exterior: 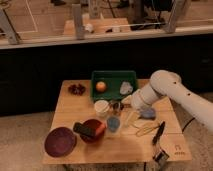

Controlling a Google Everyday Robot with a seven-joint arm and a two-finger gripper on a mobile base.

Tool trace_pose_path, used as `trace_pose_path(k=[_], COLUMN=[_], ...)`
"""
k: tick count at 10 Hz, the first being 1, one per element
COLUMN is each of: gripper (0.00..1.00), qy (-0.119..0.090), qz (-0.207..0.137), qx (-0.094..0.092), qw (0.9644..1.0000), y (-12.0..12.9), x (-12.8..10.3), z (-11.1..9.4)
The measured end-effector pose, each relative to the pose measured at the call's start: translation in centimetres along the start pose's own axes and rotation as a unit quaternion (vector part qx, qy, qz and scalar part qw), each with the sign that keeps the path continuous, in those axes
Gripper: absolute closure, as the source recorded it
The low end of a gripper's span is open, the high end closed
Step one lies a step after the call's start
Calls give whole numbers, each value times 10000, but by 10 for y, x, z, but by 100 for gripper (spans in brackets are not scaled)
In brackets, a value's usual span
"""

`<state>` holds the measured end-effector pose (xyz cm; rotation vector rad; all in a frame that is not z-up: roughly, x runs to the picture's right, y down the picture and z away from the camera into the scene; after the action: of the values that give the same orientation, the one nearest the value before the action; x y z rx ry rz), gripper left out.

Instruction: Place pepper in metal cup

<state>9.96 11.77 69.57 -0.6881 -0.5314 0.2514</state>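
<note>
Sitting just beside the claw (125, 102), the metal cup (117, 106) looks small, dark-grey.

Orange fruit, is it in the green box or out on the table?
In. The orange fruit sits inside the green tray, at its left end. The gripper is by the tray's front edge.

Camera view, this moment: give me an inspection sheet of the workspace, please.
Surface: wooden table, crowded.
Job's things: pepper at the red bowl rim; metal cup beside the white cup.
Clutter: green tray holding an orange fruit; blue cup; maroon plate; black block.
Grippers: gripper hovering well over the table middle, close to the metal cup.
Cables: likely one dark cable right of the table.
Surroundings: dark wall behind.
</note>
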Motion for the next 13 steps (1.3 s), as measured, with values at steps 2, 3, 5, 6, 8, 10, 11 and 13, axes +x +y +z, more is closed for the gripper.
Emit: trace_pose_path(k=[2, 3, 5, 6, 8, 10, 11, 13], gripper=[20, 20, 20, 20, 20, 20, 20, 20], qy=[-127, -288, -572, -730, -908, -1084, -1118, -1184], qz=[40, 87, 125, 91, 91, 144, 184, 305], qx=[18, 45, 118, 182, 322, 380, 401, 432], qw=[9999, 9995, 9982, 9971, 9953, 9933, 9928, 9916], y=[2, 3, 3, 5, 11, 19, 22, 28], x=[1, 5, 8, 6, 10, 20, 25, 36], z=[5, 12, 25, 29, 34, 37, 36, 34])
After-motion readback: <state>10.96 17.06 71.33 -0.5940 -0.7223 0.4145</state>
